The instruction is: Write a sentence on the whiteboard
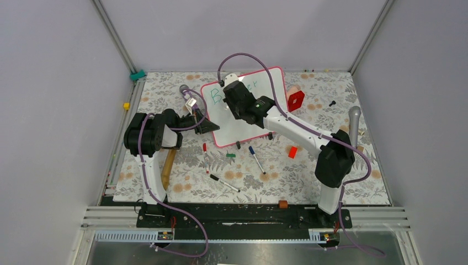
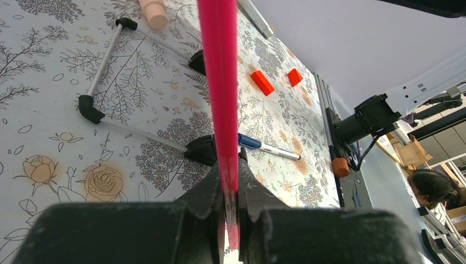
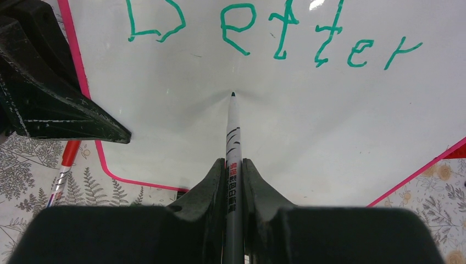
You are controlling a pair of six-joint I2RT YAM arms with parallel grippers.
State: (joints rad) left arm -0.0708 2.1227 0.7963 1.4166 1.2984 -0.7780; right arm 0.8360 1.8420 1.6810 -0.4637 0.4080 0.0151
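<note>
Sentence (image 3: 275, 33): one word readable, "Better", green handwriting, across the top of the right wrist frame.
Carrier: whiteboard (image 3: 329, 121), white face.
Top view: upper centre, only "B" and "er" readable, middle letters covered.
Marker (image 3: 233, 148) barrel: red and black print, frame centre, illegible.

Plain grey walls (image 1: 237, 33) enclose cell on three sides, beyond and flanking jaws. Floral-patterned tabletop (image 1: 309, 182) beneath jaws. Aluminium corner posts (image 1: 113, 33) at back. Even, diffuse light.
</note>
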